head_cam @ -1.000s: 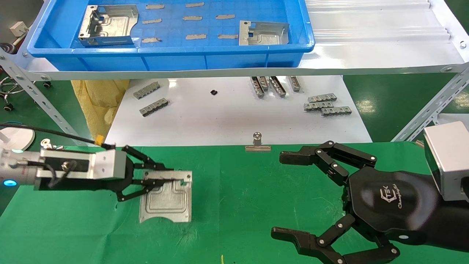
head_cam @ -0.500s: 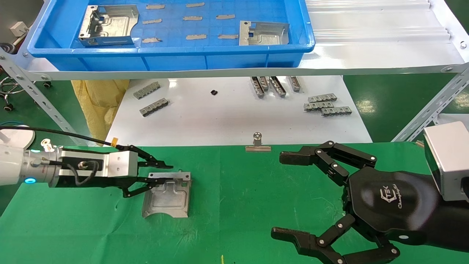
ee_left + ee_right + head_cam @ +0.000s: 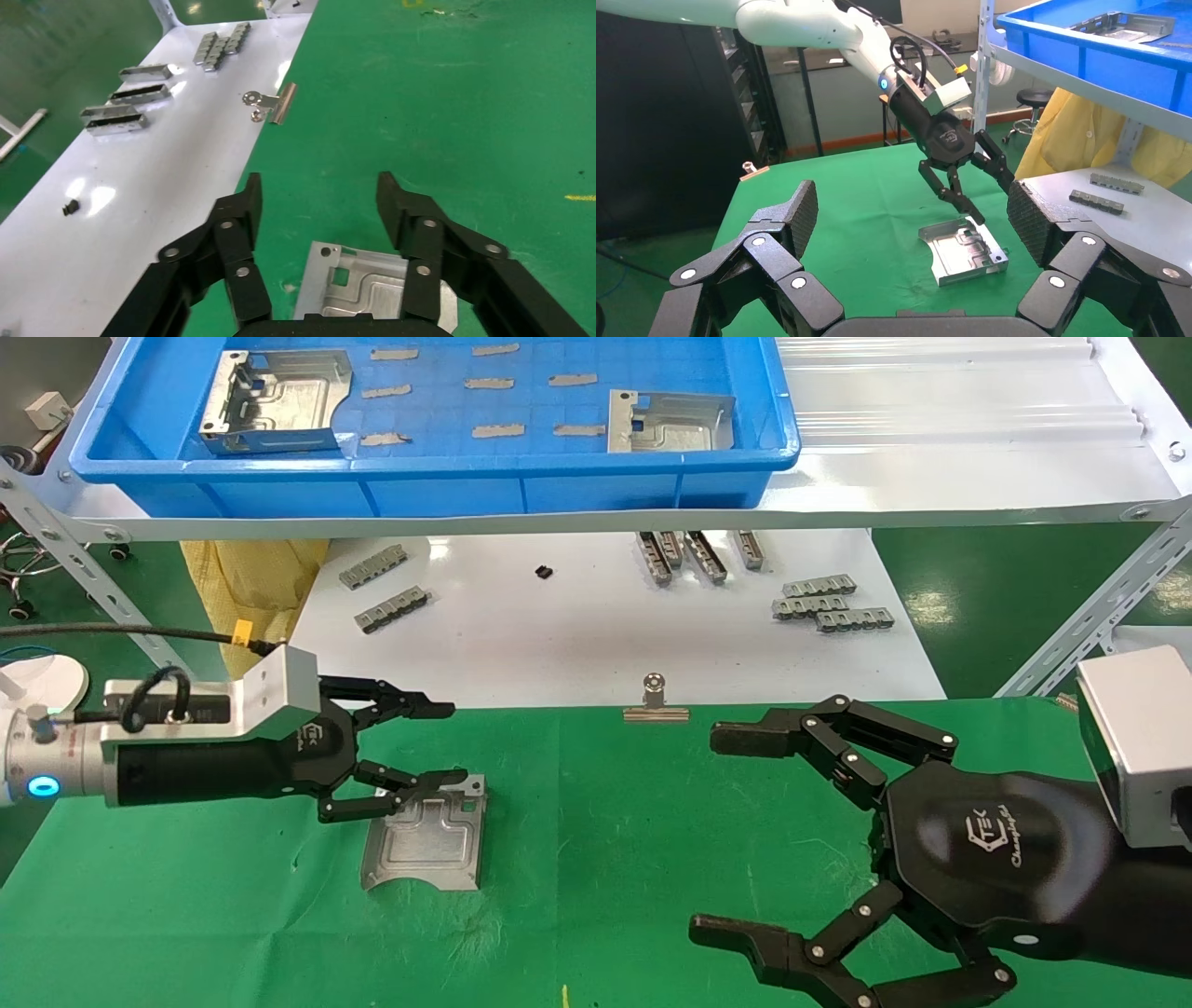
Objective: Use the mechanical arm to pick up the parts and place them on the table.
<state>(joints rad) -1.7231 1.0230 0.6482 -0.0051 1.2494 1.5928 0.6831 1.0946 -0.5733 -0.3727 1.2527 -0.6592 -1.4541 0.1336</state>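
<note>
A silver part (image 3: 426,840) lies flat on the green table (image 3: 605,803), left of centre. It also shows in the left wrist view (image 3: 372,284) and the right wrist view (image 3: 963,251). My left gripper (image 3: 442,742) is open and empty, just above the part's far edge; it also shows in the right wrist view (image 3: 989,193). My right gripper (image 3: 736,831) is open and empty, high over the table at the right. Two more parts, one at the left (image 3: 275,400) and one at the right (image 3: 666,421), lie in the blue tray (image 3: 438,477) on the shelf.
Small grey slotted bars (image 3: 829,605) lie on the white board (image 3: 559,635) behind the table. A silver clip (image 3: 656,705) sits on the table's far edge. Slanted shelf legs (image 3: 1090,617) stand at both sides.
My left gripper has let go of the part, opened and lifted slightly, rotating at the wrist. The part now lies on the cloth. The right arm has not moved.
</note>
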